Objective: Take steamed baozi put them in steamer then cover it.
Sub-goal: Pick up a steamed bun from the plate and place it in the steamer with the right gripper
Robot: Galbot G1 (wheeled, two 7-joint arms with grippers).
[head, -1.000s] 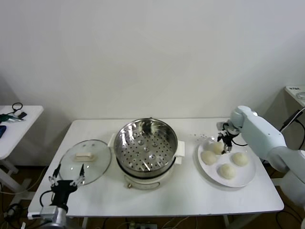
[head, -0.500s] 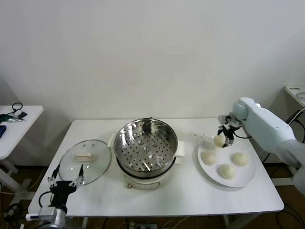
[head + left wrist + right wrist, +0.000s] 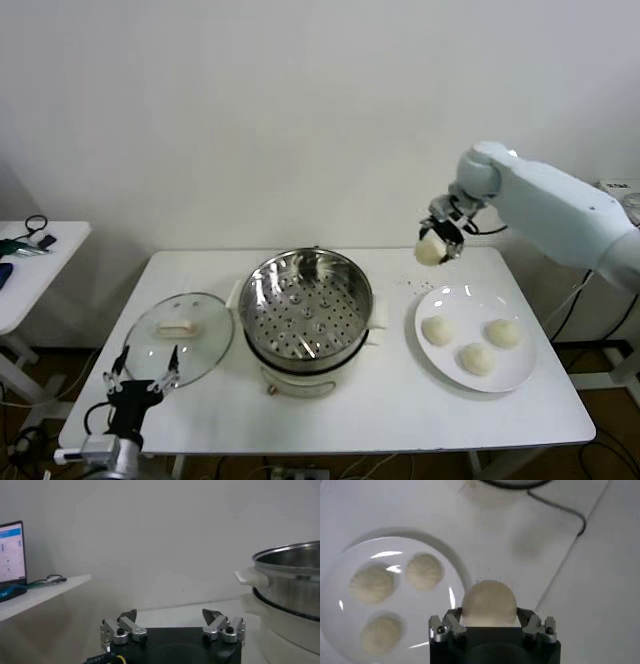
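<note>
My right gripper [image 3: 437, 240] is shut on one creamy-white baozi [image 3: 430, 252] and holds it in the air above the table's back, between the steamer and the plate. The held baozi fills the jaws in the right wrist view [image 3: 488, 603]. Three more baozi [image 3: 437, 330] [image 3: 503, 333] [image 3: 477, 358] lie on the white plate [image 3: 515, 376]. The shiny steamer [image 3: 307, 305] stands open at mid-table, its perforated tray bare. The glass cover [image 3: 179, 336] with its cream handle lies flat to the steamer's left. My left gripper [image 3: 138, 374] is open and parked at the front left, just before the cover.
A small side table [image 3: 30, 262] with cables and tools stands at far left. The steamer's rim and side handle [image 3: 252, 576] show close in the left wrist view. The wall runs close behind the table.
My right gripper closed on a baozi at the plate's back, lifted it off and carried it up and toward the steamer. Three baozi stay on the plate. The left arm has not moved.
</note>
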